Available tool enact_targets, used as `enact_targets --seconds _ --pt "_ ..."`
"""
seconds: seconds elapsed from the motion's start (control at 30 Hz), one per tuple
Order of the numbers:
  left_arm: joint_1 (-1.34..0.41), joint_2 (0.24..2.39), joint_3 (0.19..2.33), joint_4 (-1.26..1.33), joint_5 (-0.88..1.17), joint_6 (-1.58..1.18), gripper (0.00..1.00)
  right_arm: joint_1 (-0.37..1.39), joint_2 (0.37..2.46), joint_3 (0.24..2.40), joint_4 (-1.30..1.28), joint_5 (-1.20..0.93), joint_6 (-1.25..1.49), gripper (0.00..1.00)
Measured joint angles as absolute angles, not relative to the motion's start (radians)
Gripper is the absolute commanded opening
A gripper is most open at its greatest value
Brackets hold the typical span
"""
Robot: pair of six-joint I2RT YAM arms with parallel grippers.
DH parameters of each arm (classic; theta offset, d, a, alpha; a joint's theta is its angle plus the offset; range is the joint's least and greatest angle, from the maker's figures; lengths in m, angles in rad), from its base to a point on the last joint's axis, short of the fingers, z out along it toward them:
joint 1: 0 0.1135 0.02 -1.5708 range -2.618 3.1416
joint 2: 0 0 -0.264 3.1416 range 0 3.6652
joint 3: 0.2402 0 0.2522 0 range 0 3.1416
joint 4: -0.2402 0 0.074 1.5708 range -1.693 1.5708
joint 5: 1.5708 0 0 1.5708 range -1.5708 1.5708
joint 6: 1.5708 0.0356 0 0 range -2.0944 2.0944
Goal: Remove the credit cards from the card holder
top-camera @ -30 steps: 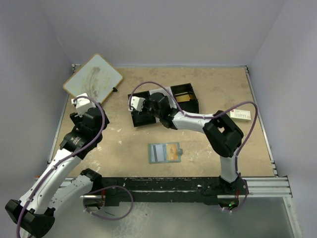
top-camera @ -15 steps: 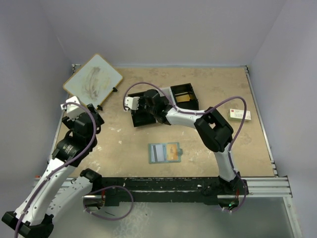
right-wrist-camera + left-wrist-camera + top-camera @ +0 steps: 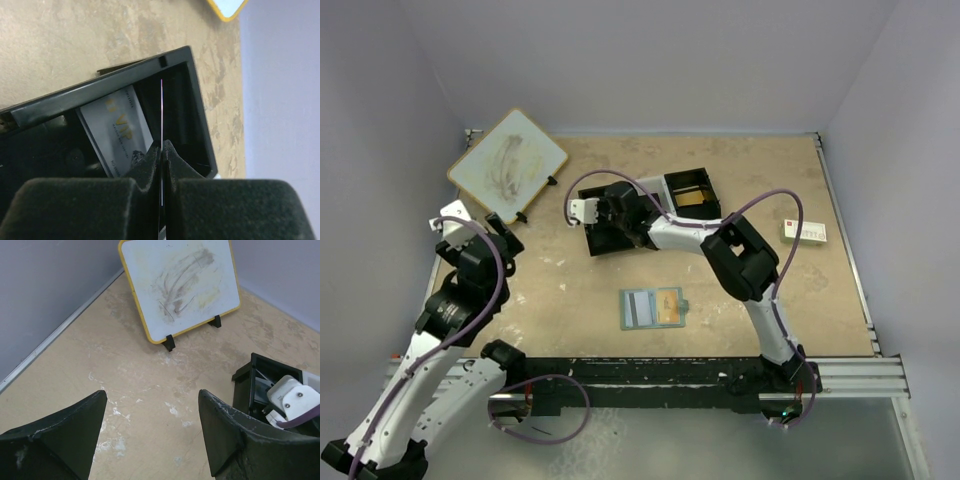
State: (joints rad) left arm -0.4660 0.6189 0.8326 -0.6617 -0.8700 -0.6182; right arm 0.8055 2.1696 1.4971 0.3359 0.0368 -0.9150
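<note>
Ok, right gripper [image 3: 161, 146] is reached into the black tray [image 3: 100, 86] at the back of the table [image 3: 570, 290]. Its jaws are pinched together on a thin card [image 3: 161, 110], seen edge-on and standing upright; I can't read its colour. A grey card [image 3: 116, 129] with gold "VIP" print leans in the tray just beside it, but I can't tell whether it's in the same compartment.

Card holder [image 3: 653, 308] lies open and flat near the front of the table, well apart from both grippers. An orange card [image 3: 669, 308] shows in its right half; the left half is pale blue-grey.

Left gripper [image 3: 151, 396] hangs over bare table at the left, spread wide and holding nothing. Whiteboard [image 3: 180, 287] is propped in the back-left corner, and a white box [image 3: 804, 232] sits near the right edge.
</note>
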Motion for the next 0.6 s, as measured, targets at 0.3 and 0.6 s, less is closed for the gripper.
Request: enact_targets --seconds 0.3,0.6 --pt "-0.466 0.568 0.825 -0.661 -0.899 -0.629 0.72 0.806 2.244 1.533 0.319 0.068 -0.942 0.07" --pt "-0.466 0.601 0.824 -0.661 -0.889 -0.628 0.72 0.805 2.252 1.542 0.318 0.106 -0.955 0.26"
